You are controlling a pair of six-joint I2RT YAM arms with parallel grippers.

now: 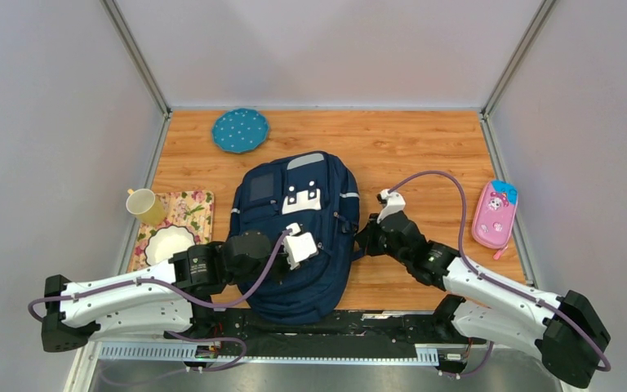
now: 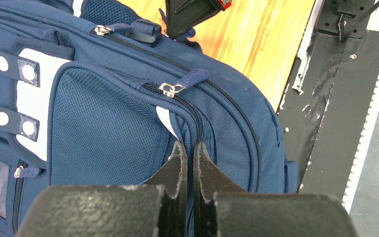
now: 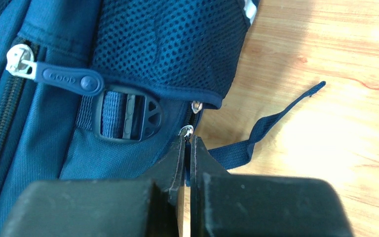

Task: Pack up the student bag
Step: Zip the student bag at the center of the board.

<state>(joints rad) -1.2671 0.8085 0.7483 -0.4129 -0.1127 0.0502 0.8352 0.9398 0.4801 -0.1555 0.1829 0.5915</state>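
The student bag (image 1: 298,269), a navy blue backpack with a white square patch (image 1: 303,197), lies flat in the middle of the wooden table. My left gripper (image 1: 318,245) rests on its front; in the left wrist view the jaws (image 2: 188,146) are closed on the bag's fabric (image 2: 103,128) along a zip seam, below a silver zip pull (image 2: 173,88). My right gripper (image 1: 365,239) is at the bag's right side. In the right wrist view the jaws (image 3: 187,140) are shut on a blue zip pull tab, its metal ring (image 3: 186,131) showing at the tips below the mesh side pocket (image 3: 168,44).
A pink pencil case (image 1: 495,214) lies at the right edge. A blue dotted plate (image 1: 240,130) sits at the back. A yellow cup (image 1: 144,204) and a white bowl (image 1: 169,242) stand on a floral tray (image 1: 192,206) at the left. A loose strap (image 3: 276,118) trails over the wood.
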